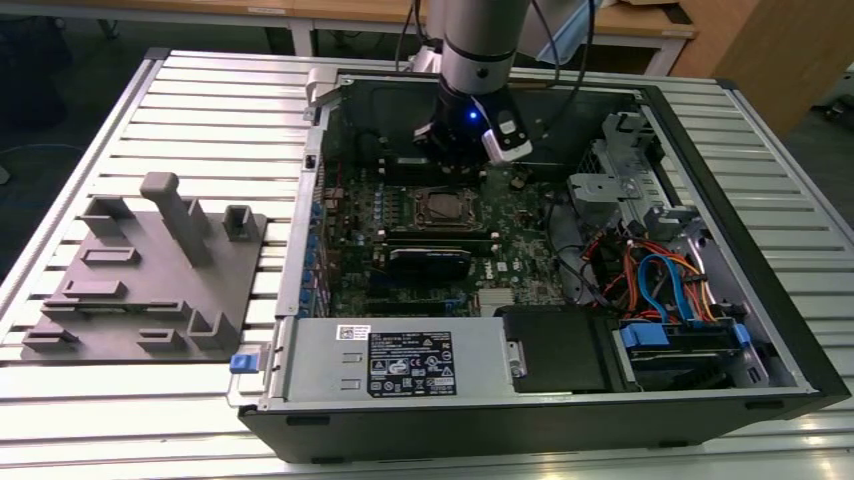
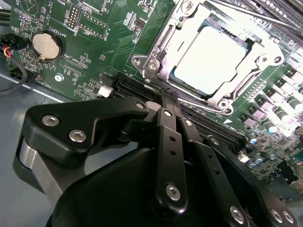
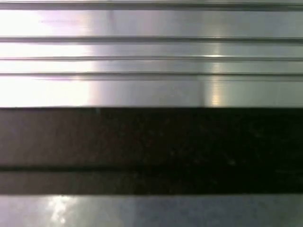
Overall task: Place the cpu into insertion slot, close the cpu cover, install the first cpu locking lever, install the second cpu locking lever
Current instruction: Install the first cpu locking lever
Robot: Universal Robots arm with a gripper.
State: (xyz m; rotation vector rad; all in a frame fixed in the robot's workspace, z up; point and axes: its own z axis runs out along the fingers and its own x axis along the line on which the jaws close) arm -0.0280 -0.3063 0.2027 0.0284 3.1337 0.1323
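The cpu [image 2: 213, 56] lies flat in the insertion slot [image 2: 150, 64] on the green motherboard, its silvery top glaring in the light. The cpu cover [image 2: 259, 56] lies down around it as a metal frame. A thin metal lever rod [image 2: 265, 18] runs along the far side of the socket. My gripper [image 2: 165, 100] hangs just off the socket's edge, black fingers pressed together and holding nothing. In the exterior view the gripper [image 1: 461, 160] sits low inside the open computer case, just behind the socket [image 1: 438, 208].
The open case [image 1: 747, 390] lies on a ribbed metal table [image 1: 200, 100]. A grey fixture block [image 1: 147, 280] stands at the exterior view's left. Drive cages and coloured cables [image 1: 654, 280] fill the case's right side. A coin battery [image 2: 46, 45] sits on the board.
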